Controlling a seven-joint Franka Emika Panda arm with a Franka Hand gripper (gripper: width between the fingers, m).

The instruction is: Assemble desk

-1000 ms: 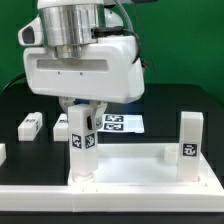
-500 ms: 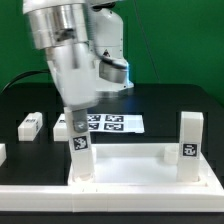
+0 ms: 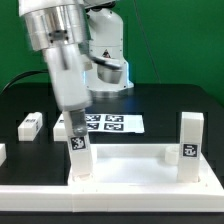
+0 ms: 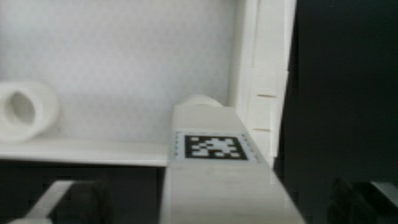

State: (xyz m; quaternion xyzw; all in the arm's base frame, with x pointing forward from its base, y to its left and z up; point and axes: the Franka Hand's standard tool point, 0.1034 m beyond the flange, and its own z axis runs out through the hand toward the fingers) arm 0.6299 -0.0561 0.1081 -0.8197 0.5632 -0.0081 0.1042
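I see the desk panel [image 3: 130, 170], white with a raised rim, lying flat below the fingers [image 4: 68, 200]. The first leg [image 3: 81, 160], a square white post with a tag, stands upright in its corner, right between the fingers with a gap on each side. The second leg [image 3: 190, 140] stands upright well to the exterior view's right of them. The third leg [image 3: 30, 125] lies flat off to the exterior view's left.

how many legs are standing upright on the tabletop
2: the near-arm leg on the exterior view's left, the far leg on its right; the arm may hide others.
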